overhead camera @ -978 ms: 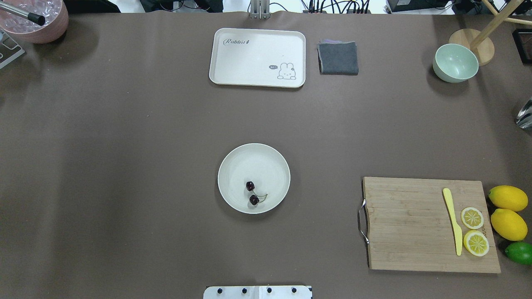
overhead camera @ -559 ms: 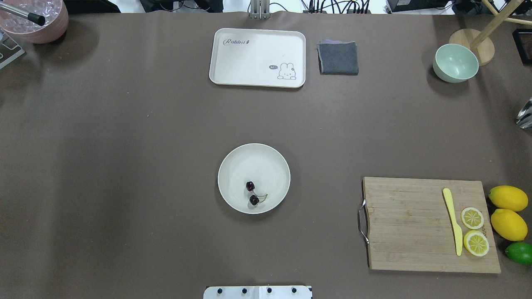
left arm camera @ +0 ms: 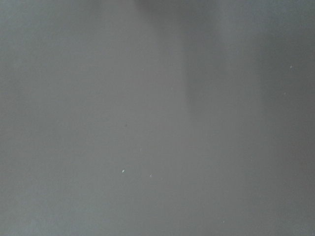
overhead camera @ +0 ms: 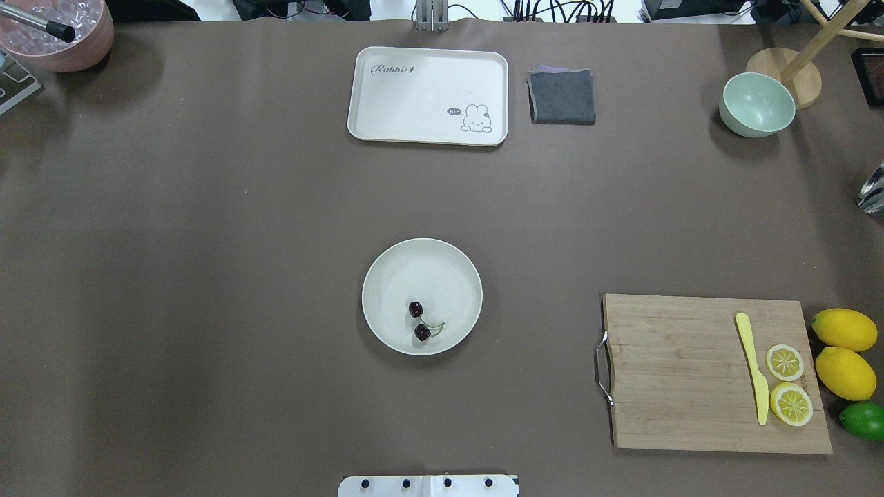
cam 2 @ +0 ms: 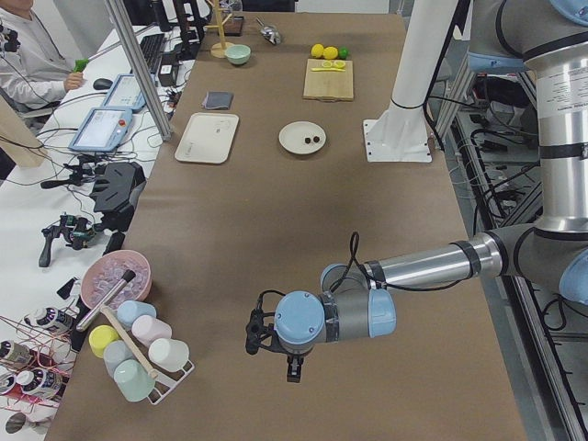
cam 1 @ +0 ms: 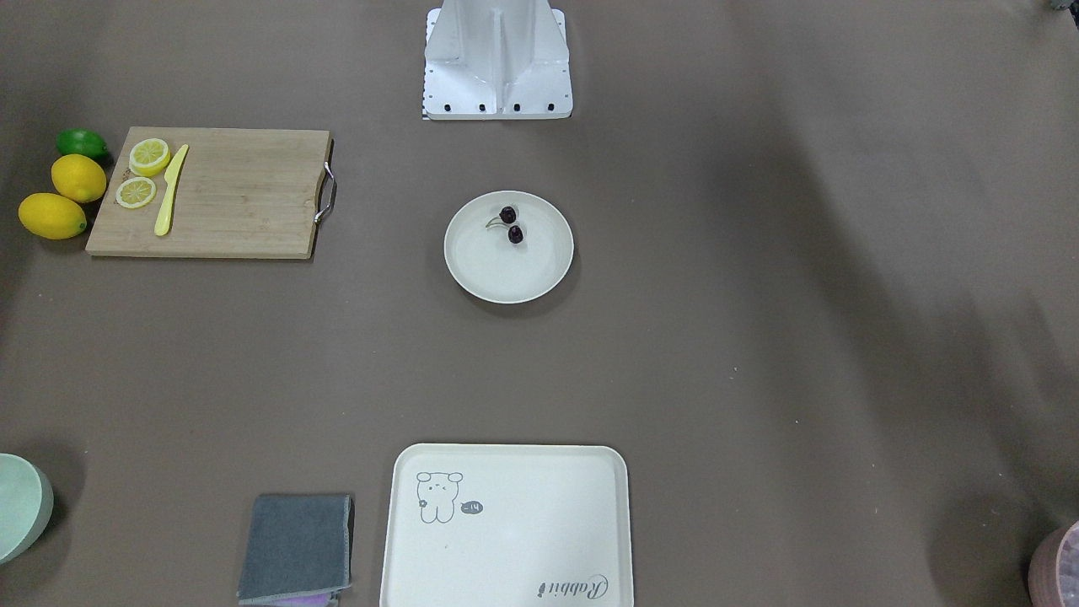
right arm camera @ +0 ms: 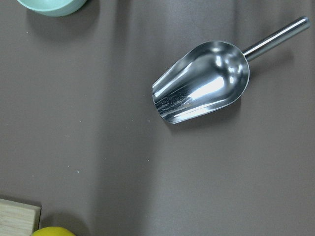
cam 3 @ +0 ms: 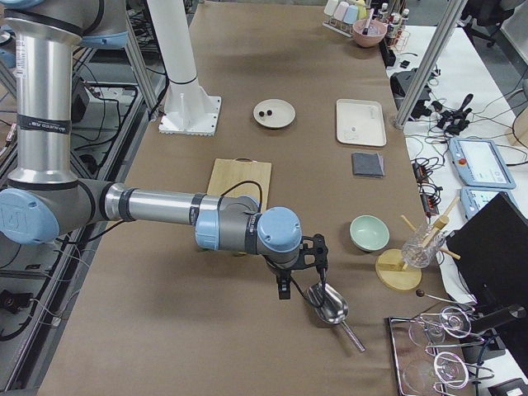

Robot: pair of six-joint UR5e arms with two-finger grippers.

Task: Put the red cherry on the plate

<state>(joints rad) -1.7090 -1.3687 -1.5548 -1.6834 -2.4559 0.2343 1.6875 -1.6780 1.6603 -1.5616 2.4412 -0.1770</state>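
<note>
The red cherry, a dark glossy pair on thin green stems, lies inside the plate toward the edge nearest the robot base. The front-facing view shows the same: cherry on the round off-white plate. Neither gripper appears in the overhead or front-facing view. The left gripper hangs over bare table far from the plate. The right gripper hovers above a metal scoop, also far from the plate. Both are open.
A cutting board with a yellow knife and lemon slices sits at the right, with whole lemons and a lime beside it. At the far edge are a cream tray, a grey cloth and a green bowl.
</note>
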